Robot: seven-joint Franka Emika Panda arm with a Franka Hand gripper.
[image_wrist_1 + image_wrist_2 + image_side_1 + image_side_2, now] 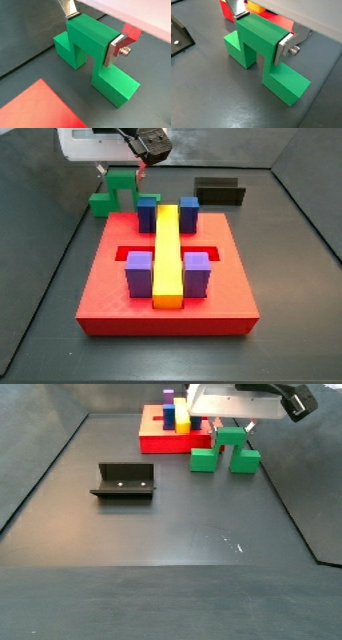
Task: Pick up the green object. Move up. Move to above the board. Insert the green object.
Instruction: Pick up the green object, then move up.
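The green object (93, 42) is a bright green arch standing on the dark floor, with both legs down, as far as I can tell. My gripper (92, 34) is shut on its raised middle, one silver finger (115, 49) on each side, as both wrist views show (262, 34). In the side views the gripper (123, 173) (230, 426) hangs over the green object (114, 200) (221, 456), just beside the back corner of the red board (120, 298) (154, 441). The board carries a long yellow bar (166, 248) and blue (147, 213) and purple (139, 276) blocks.
The dark fixture (218, 190) (123, 481) stands on the floor apart from the board; its plate also shows in a wrist view (178, 40). Grey walls close the workspace at the back and sides. The board's edge shows in both wrist views (281, 22) (40, 105).
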